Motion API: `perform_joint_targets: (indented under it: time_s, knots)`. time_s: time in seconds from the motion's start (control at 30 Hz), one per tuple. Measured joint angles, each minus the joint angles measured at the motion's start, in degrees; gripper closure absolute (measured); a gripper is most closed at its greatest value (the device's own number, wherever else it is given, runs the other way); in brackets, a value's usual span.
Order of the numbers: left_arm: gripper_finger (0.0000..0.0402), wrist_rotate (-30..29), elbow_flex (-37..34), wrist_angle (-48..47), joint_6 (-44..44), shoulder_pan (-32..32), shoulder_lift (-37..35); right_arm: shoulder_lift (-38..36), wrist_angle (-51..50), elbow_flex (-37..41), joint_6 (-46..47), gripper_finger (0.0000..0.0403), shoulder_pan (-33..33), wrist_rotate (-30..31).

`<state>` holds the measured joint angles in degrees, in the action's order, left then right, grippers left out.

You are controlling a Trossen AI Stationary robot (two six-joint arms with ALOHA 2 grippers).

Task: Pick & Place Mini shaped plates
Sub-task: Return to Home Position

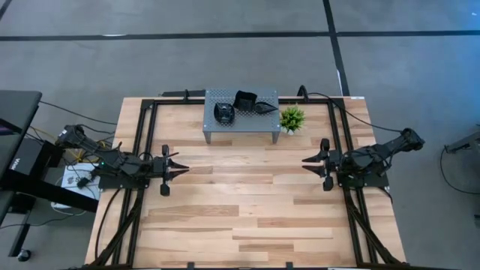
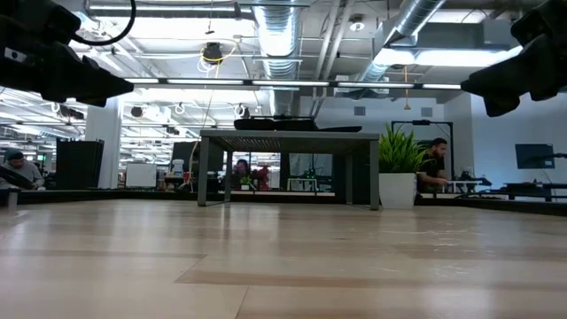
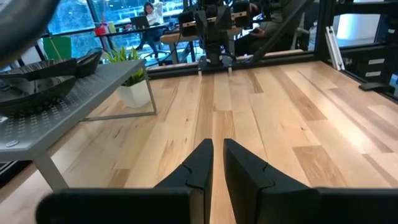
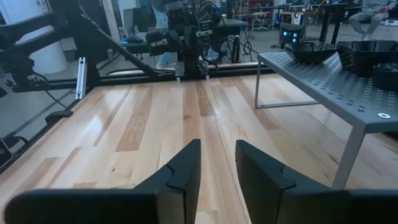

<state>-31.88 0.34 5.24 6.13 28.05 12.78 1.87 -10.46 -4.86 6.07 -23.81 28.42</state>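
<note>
The mini shaped plates (image 1: 244, 102) sat in glossy black stacks on a small grey shelf (image 1: 241, 126) at the middle of the bench (image 1: 247, 210) far edge, with a green plant (image 1: 292, 118) just beside it. The left gripper (image 1: 182, 166) hung near the left edge and the right gripper (image 1: 306, 161) near the right edge. Each claw was only slightly parted and held nothing.

A grey perforated metal shelf (image 1: 244, 122) stands on the wooden table (image 1: 240, 214), near its far edge. A small green potted plant (image 1: 292, 118) stands just beside the shelf's end.
</note>
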Motion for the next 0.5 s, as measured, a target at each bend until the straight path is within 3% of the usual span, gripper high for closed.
perform_joint_targets:
  time_s: [0.5]
  knots:
    - [0.0362, 0.0, 0.0, 0.4, 0.0, 0.0, 0.5, 0.0, 0.0, 0.0, 0.0, 0.0308, 0.0, 0.0]
